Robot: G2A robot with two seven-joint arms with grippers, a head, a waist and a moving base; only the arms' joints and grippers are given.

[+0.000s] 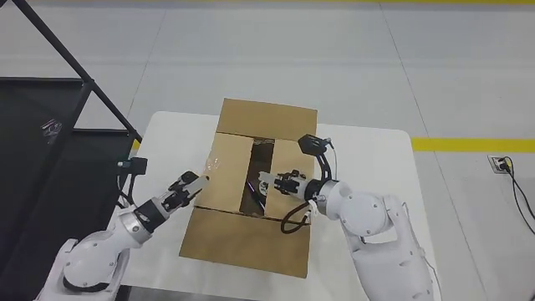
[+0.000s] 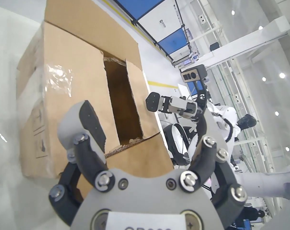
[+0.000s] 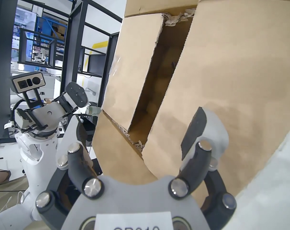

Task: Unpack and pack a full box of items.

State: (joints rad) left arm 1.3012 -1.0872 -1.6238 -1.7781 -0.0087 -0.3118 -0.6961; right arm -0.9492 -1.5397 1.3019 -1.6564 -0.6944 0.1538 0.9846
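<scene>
A brown cardboard box [image 1: 230,180] stands in the middle of the white table [image 1: 368,146]. Its far and near outer flaps are folded out. The two inner flaps lie almost flat with a dark gap [image 1: 253,180] between them, and part of a dark item can be seen inside. My left gripper [image 1: 192,184] is open at the box's left edge, facing the box [image 2: 70,77]; its fingers [image 2: 92,123] hold nothing. My right gripper [image 1: 269,182] hangs open over the right inner flap [image 3: 231,72], close to the gap, with its fingers [image 3: 197,130] empty.
A black metal rack [image 1: 50,134] stands just left of the table. Clear tape [image 1: 213,164] sticks to the left inner flap. Bare table surface lies to the right of the box and to its left.
</scene>
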